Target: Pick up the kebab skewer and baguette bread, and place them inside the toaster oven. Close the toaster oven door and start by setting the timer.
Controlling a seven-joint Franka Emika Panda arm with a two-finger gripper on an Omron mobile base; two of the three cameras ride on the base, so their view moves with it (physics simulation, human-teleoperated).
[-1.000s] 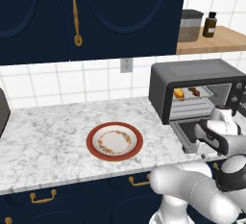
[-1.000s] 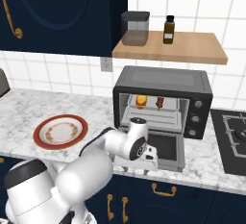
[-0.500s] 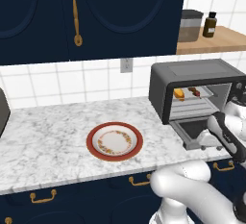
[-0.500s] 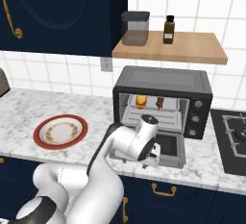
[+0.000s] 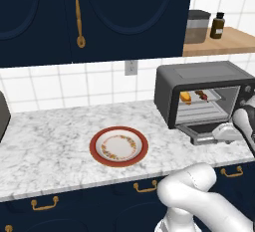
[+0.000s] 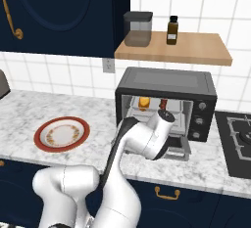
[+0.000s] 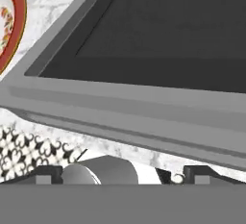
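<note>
The toaster oven [image 5: 199, 79] [image 6: 166, 82] stands on the counter with its door [image 5: 206, 129] [image 7: 158, 31] partly raised. Inside on the rack lie the baguette bread [image 5: 185, 97] [image 6: 143, 103] and, to its right, the kebab skewer [image 5: 201, 95] [image 6: 163, 104]. My gripper [image 7: 125, 174] is open and sits low in front of the door, facing its grey bar handle [image 7: 120, 115] from close by. Nothing is between the fingertips [image 7: 48, 174]. In the right base view my arm covers most of the door.
A red-rimmed floral plate [image 5: 118, 146] [image 6: 62, 134] [image 7: 7, 26] lies on the marble counter left of the oven. A wooden shelf [image 6: 174, 48] above the oven carries a canister and a dark bottle. A stove [image 6: 238, 141] is to the right.
My hand has shifted slightly right in front of the door and risen a little. The jaws have stayed wide. Oven body, food and plate are unmoved.
</note>
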